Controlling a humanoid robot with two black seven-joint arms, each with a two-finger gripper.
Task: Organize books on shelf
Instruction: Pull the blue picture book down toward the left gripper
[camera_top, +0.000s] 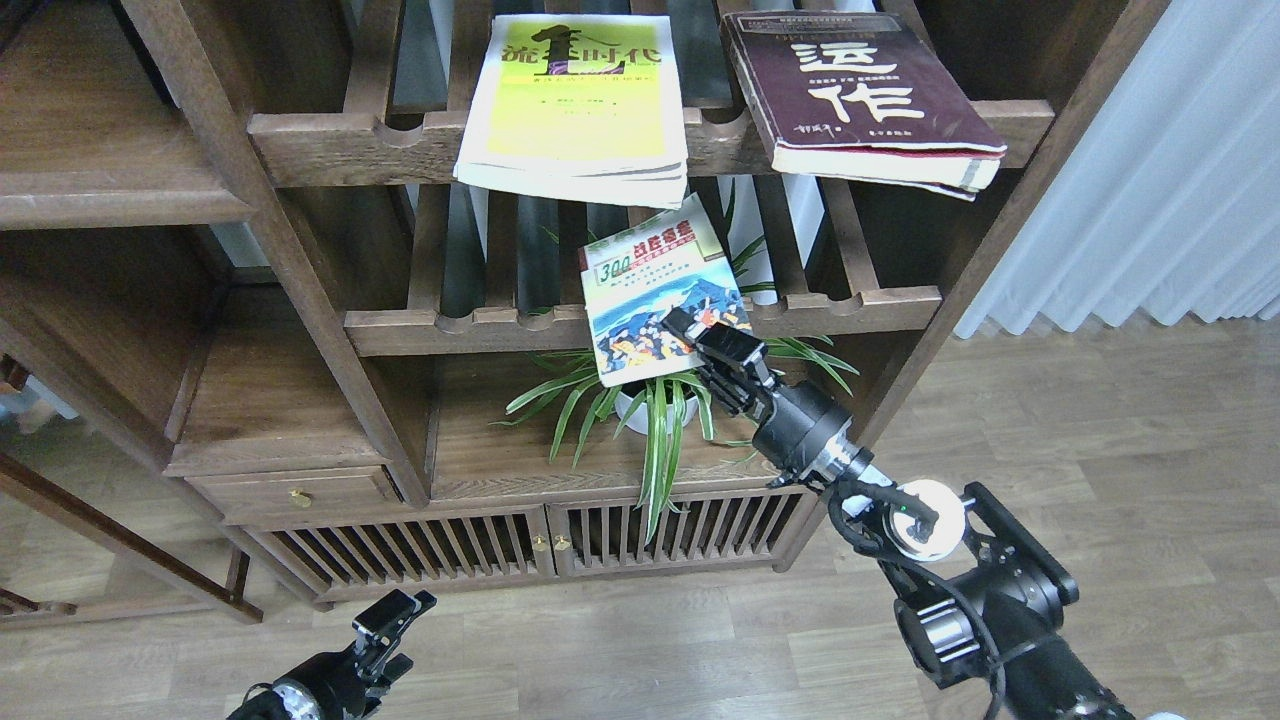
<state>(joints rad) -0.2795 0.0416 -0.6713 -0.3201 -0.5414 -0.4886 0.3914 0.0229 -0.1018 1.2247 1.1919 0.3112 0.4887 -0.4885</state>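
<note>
My right gripper (697, 332) is shut on the lower right corner of the small white-green "300" book (650, 285). It holds the book tilted, in front of the lower slatted rack (470, 325) and above a potted plant. The yellow-and-white book (578, 100) and the thick maroon book (855, 95) lie flat on the upper slatted rack (350, 135), overhanging its front rail. A solid plank shelf (90, 140) is at the upper left. My left gripper (392, 632) is low at the bottom left, open and empty, far from the books.
A spider plant in a white pot (650, 405) stands on a plank under the held book. Another solid plank (270, 400) sits lower left above a drawer. Slatted cabinet doors (540, 535) are below. A white curtain (1160, 180) hangs at right. The floor is wood.
</note>
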